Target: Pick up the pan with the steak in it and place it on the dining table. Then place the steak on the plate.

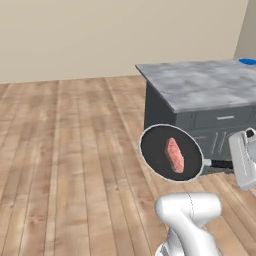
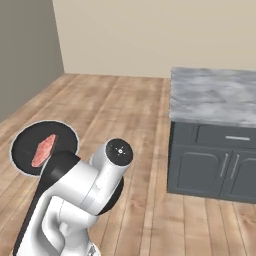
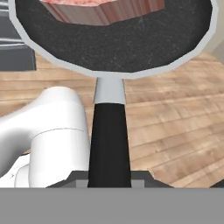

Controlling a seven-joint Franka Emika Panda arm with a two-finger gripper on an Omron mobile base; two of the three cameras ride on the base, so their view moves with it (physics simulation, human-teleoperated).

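The arm [image 2: 85,195] is glossy white with rounded, tubular links, dark joint bands, and a black round cap carrying a small pale mark.

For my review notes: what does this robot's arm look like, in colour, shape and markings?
The arm is glossy white, built of rounded tubular links with dark grey to black joint sections. One round black joint cap carries small white marks at its centre. The link nearest the hand is a pale grey-white block. No loose cables show.

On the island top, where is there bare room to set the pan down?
Nearly all of the dining table top is bare marble, from its near-left corner across. The plate occupies only the far right edge. The pan, holding the steak, hangs above the floor beside the base.
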